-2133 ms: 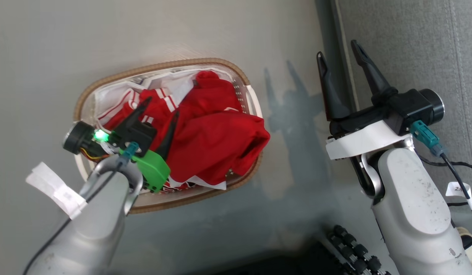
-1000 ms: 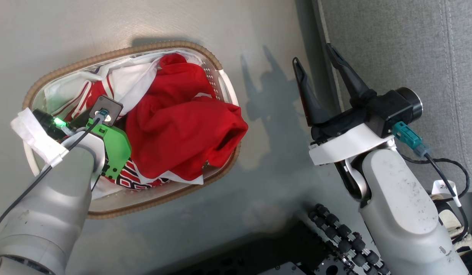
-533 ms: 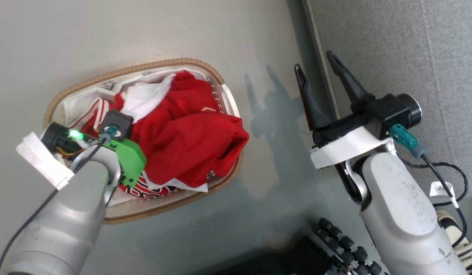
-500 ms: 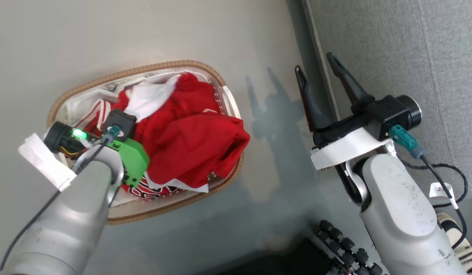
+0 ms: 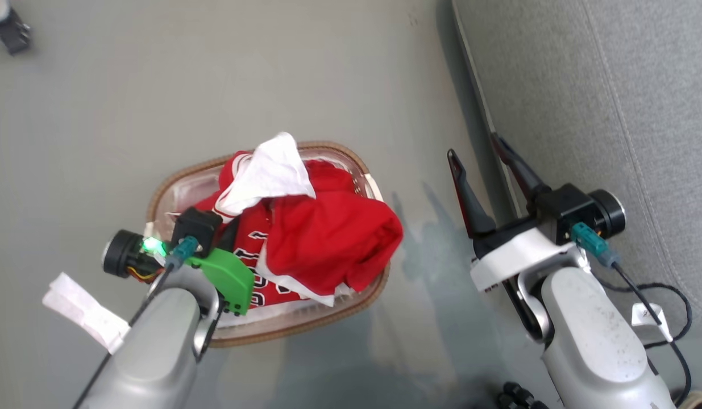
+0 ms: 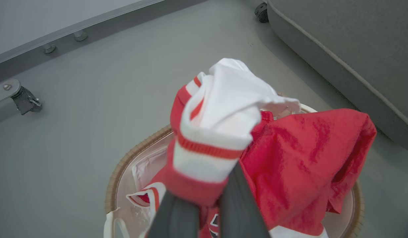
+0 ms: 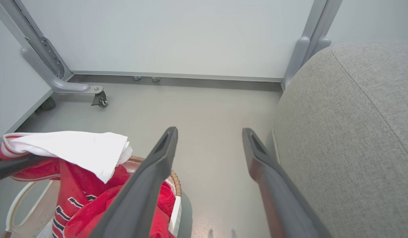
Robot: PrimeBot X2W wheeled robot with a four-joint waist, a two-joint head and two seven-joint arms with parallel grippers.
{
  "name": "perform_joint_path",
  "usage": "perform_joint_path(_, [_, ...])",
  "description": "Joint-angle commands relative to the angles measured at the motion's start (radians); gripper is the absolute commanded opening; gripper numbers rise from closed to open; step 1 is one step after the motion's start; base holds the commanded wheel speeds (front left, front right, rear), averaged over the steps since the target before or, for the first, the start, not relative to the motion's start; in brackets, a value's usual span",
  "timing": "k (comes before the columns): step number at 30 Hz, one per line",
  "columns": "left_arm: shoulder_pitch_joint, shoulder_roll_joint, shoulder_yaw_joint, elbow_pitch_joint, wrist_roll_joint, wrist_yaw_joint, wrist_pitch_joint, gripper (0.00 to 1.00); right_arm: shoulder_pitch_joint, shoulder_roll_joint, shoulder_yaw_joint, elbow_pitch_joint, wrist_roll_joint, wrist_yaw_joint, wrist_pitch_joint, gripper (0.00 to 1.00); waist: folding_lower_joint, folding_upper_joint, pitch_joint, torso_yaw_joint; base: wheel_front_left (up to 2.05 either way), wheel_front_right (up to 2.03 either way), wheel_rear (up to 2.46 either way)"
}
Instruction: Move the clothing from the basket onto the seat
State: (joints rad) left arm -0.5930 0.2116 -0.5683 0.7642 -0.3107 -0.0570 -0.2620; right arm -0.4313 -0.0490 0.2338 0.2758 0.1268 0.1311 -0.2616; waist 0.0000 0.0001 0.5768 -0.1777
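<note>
My left gripper [image 6: 208,198] is clamped tight on the red jersey with white-and-red striped trim [image 6: 207,148]. The two dark fingers pinch the ribbed striped band, and the jersey's white inside bunches up above them. From my head view the jersey rises out of the oval white perforated plastic laundry basket with its brown woven rim [image 5: 297,331], and its white fold reaches over the far rim. Its lower part, with the black-and-white lettering, lies down inside the basket beside my green wrist bracket [image 5: 225,275]. The plain red garment [image 5: 333,238] is heaped against the jersey on the side nearer the seat. It touches the jersey, and one fold droops over the basket's rim; I cannot tell whether it is caught up with the piece I hold. The basket stands on the smooth grey floor [image 5: 214,85]. The large grey woven-fabric seat with its rounded edge and stitched seams [image 5: 612,113] is off to my right, apart from the basket, with bare floor between them. My right gripper [image 7: 209,132] has its fingers spread wide with nothing between them, hanging over the floor just beside the seat's edge.
</note>
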Motion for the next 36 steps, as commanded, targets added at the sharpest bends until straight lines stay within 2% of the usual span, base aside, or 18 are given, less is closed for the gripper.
perform_joint_path(1, [0.035,-0.009,0.022,-0.028,0.009,-0.001,-0.004,0.00,0.025,-0.004,-0.005,0.007,-0.006,-0.001,-0.005,1.00,0.0000,-0.0001,-0.104,0.069,0.00,0.00,0.00])
perform_joint_path(10, [0.174,-0.053,0.147,-0.214,0.083,-0.036,-0.004,0.00,0.107,-0.004,-0.023,0.029,0.002,-0.001,-0.005,1.00,0.0000,-0.0001,-0.244,0.116,0.00,0.00,0.00])
perform_joint_path(15, [0.224,-0.072,0.203,-0.276,0.105,-0.053,-0.004,0.00,0.138,-0.004,-0.015,0.029,0.013,-0.001,-0.005,1.00,0.0000,-0.0001,-0.303,0.115,0.00,0.00,0.00])
perform_joint_path(24, [0.237,-0.112,0.247,-0.380,0.116,-0.071,-0.004,0.00,0.200,-0.004,-0.007,0.035,0.023,-0.001,-0.005,1.00,0.0000,-0.0001,-0.403,0.112,0.00,0.00,0.00])
perform_joint_path(36, [0.158,-0.134,0.222,-0.518,0.086,-0.075,-0.004,0.00,0.270,-0.004,-0.011,0.040,0.029,-0.001,-0.005,1.00,0.0000,-0.0001,-0.490,0.118,0.00,0.00,0.00])
